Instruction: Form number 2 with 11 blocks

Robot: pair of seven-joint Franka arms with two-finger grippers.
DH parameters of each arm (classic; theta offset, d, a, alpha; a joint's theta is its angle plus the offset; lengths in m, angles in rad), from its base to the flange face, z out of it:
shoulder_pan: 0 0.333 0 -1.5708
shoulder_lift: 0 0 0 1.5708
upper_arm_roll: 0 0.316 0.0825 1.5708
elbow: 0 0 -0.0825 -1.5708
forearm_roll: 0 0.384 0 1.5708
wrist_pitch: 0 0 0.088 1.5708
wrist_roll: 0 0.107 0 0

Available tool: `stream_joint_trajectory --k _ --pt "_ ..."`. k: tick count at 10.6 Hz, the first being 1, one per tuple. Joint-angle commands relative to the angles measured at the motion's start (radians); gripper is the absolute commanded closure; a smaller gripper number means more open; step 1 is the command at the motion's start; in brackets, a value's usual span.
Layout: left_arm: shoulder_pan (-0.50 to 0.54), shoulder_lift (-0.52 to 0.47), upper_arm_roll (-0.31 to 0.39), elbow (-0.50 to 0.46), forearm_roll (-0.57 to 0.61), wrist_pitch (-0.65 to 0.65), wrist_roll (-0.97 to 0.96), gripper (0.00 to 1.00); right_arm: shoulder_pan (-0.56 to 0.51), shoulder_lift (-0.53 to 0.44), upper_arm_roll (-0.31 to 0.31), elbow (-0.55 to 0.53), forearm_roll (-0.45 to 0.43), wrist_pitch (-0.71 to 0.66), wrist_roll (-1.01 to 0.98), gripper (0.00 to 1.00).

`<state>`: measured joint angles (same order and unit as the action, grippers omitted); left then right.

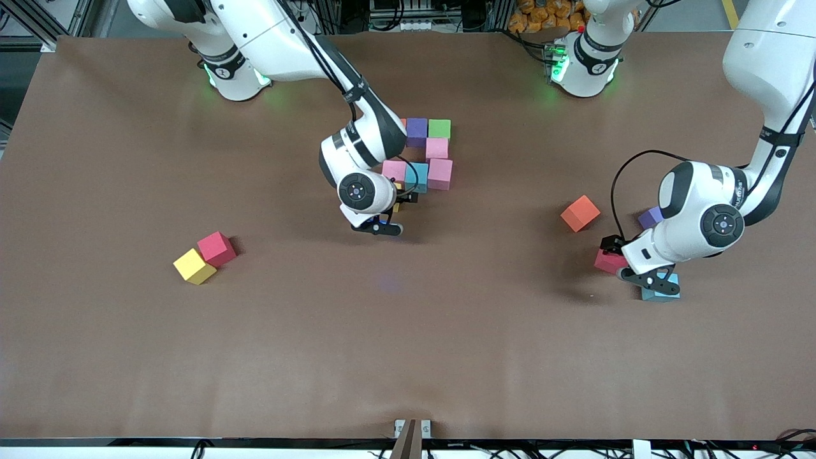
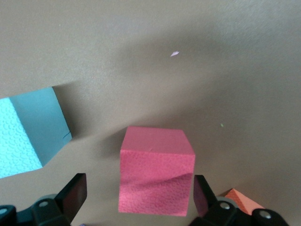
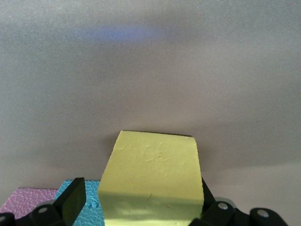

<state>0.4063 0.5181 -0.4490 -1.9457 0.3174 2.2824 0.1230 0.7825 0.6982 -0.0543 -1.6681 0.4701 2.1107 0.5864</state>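
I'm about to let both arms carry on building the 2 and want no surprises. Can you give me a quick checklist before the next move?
1. Right gripper fingers spread around the yellow block: ok.
2. Yellow block beside the blue block of the figure: ok.
3. Left gripper open: ok.
4. Red block centred between its fingers: not ok.
5. Figure complete: not ok; loose orange block lies apart.

White glossy arms (image 1: 287, 38), black joint bands, black cables, green base lights, black fingers (image 2: 75, 193).
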Motion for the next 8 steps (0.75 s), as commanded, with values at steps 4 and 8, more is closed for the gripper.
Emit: stream_joint_trajectory --k 4,8 --pt "0.009 -0.029 -0.007 -0.038 0.028 0.02 -0.016 0.0 -0.005 0.003 0.001 0.014 0.036 0.011 0.016 0.0" --pt "0.009 -0.023 -0.007 -0.038 0.028 0.02 -0.019 0.0 -0.005 0.004 0.001 0.014 0.044 0.02 0.015 0.0"
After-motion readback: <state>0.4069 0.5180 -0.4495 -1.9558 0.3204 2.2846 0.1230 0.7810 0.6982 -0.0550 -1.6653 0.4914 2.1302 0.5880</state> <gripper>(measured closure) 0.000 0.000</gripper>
